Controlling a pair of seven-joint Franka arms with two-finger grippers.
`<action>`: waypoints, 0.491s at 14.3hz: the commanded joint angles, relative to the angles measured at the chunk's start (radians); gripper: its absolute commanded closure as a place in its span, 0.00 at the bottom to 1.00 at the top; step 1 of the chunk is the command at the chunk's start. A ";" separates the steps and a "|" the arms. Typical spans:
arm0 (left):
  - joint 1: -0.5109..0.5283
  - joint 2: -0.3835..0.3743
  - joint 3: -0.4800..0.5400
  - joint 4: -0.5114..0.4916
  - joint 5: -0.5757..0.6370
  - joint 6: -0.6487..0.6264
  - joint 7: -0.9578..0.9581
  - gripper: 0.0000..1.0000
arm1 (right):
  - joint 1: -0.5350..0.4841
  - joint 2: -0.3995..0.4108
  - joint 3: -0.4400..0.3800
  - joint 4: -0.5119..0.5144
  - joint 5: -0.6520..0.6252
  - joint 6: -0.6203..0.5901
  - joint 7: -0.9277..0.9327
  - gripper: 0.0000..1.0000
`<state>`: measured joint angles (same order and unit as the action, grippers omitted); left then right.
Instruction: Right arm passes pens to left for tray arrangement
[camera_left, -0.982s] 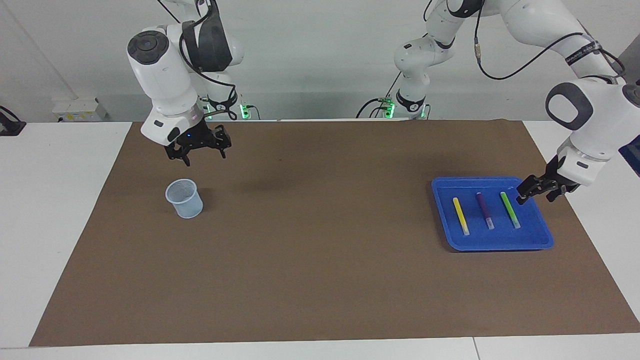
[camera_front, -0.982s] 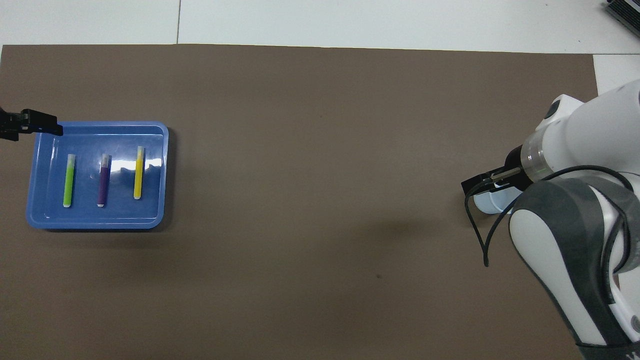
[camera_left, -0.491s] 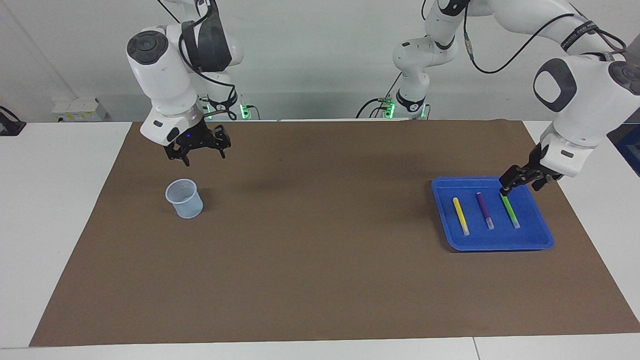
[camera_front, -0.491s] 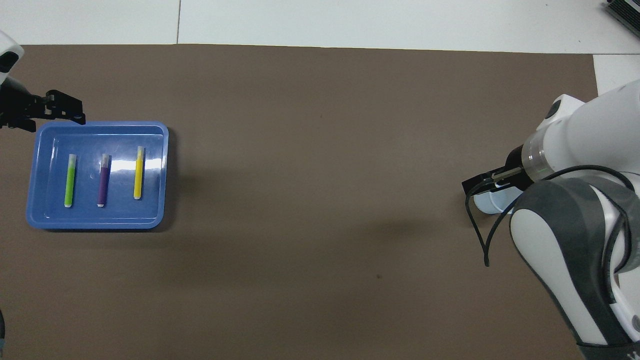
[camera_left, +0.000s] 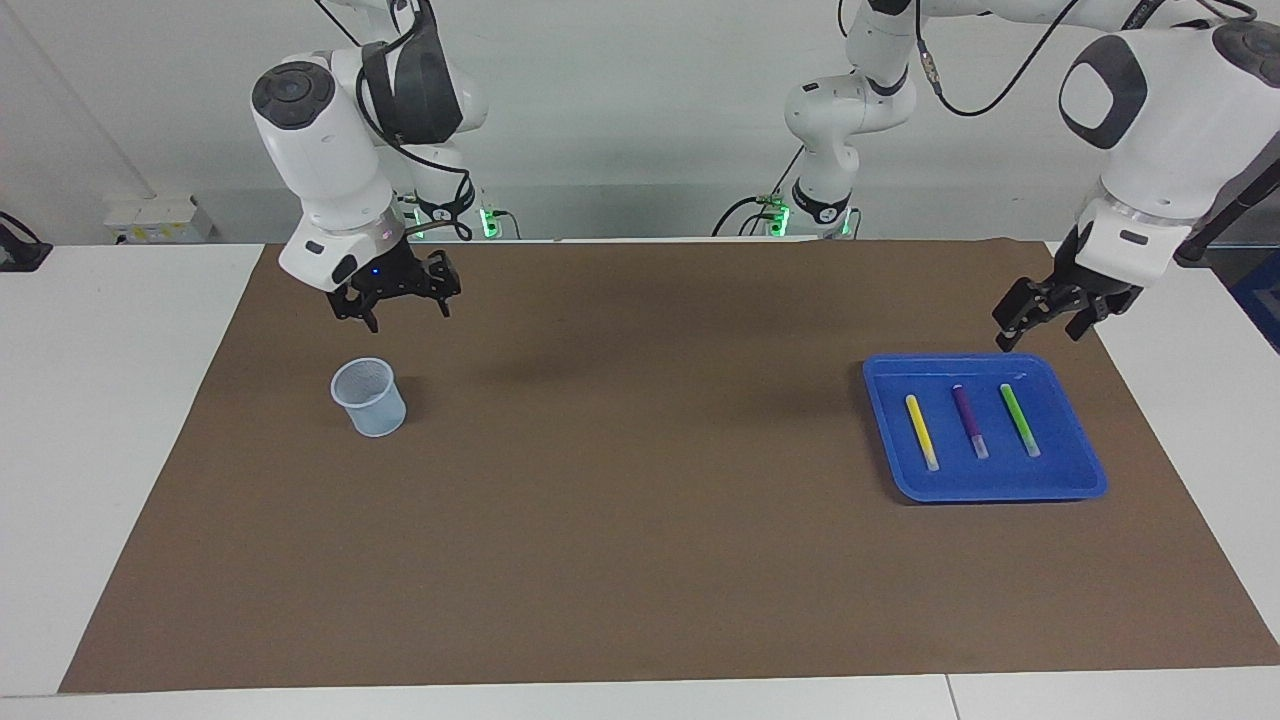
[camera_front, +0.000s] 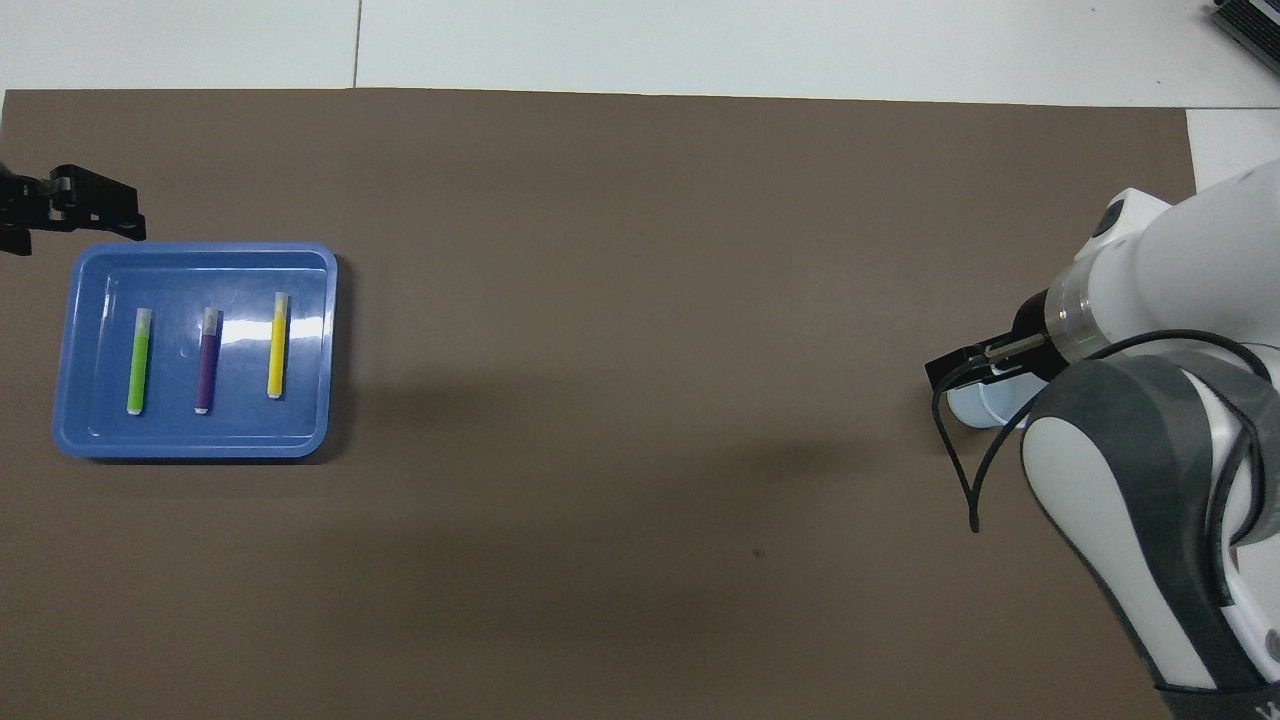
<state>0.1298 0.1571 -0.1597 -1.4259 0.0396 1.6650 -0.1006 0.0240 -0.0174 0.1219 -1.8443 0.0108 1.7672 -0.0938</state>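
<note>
The blue tray (camera_left: 1060, 470) (camera_front: 305, 400) lies on the mat at the left arm's end of the table. Three pens rest side by side in it: yellow (camera_left: 921, 432) (camera_front: 277, 344), purple (camera_left: 969, 422) (camera_front: 206, 360) and green (camera_left: 1020, 420) (camera_front: 139, 361). My left gripper (camera_left: 1040, 322) (camera_front: 72, 205) hangs open and empty in the air by the tray's corner, nearest the green pen and touching nothing. My right gripper (camera_left: 405, 308) (camera_front: 975, 372) waits open and empty above the mesh cup (camera_left: 369, 397) (camera_front: 985, 405).
The pale blue mesh cup stands upright on the brown mat (camera_left: 640, 500) at the right arm's end. White tabletop (camera_left: 120, 400) borders the mat on both sides. The right arm's upper links fill the overhead view's lower corner.
The left gripper has risen higher beside the tray's corner and drawn back from the tray, still open. Pens, tray, cup and right arm are unchanged.
</note>
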 joint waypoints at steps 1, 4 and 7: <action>-0.033 -0.037 0.009 -0.013 0.014 -0.034 -0.010 0.00 | -0.009 -0.001 0.005 0.002 0.000 0.012 0.005 0.00; -0.061 -0.054 0.020 -0.024 0.008 -0.068 -0.005 0.00 | -0.009 -0.001 0.005 0.002 0.000 0.012 0.006 0.00; -0.081 -0.099 0.037 -0.115 -0.003 -0.033 -0.004 0.00 | -0.009 -0.001 0.005 0.002 0.000 0.012 0.006 0.00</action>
<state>0.0729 0.1119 -0.1543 -1.4547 0.0391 1.6105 -0.1006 0.0240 -0.0174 0.1219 -1.8443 0.0108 1.7672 -0.0938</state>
